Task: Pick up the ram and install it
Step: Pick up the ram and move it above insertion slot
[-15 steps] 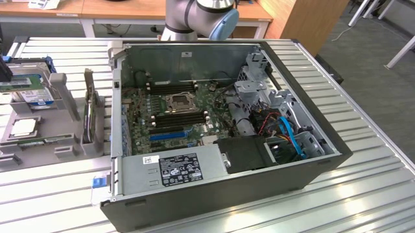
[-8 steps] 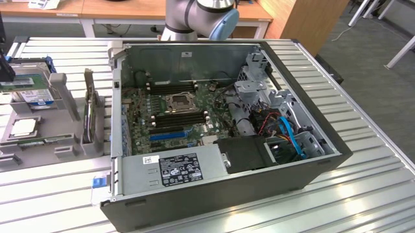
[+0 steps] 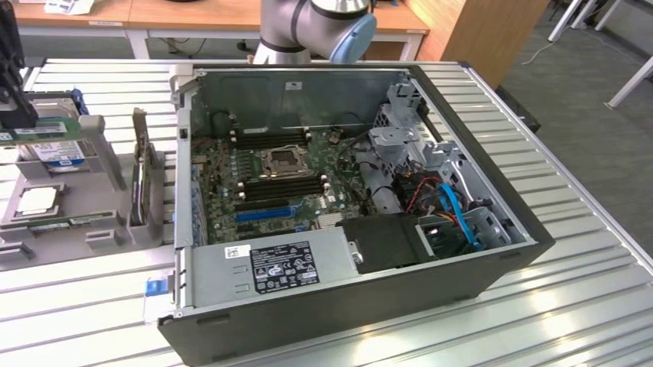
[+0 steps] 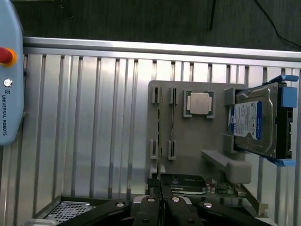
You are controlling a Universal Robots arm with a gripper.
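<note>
Tool (image 4: pixel 159 184) tips closed on ram, above grey tray (image 4: pixel 188 136).

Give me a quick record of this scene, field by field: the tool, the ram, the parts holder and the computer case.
tool: shut on the ram, at the edge of the grey holder
ram: held in the tool, lifted above the holder
grey holder: lies on the slatted table, also carries a processor and a hard drive
computer case: open, motherboard exposed, black memory slots in view
</note>
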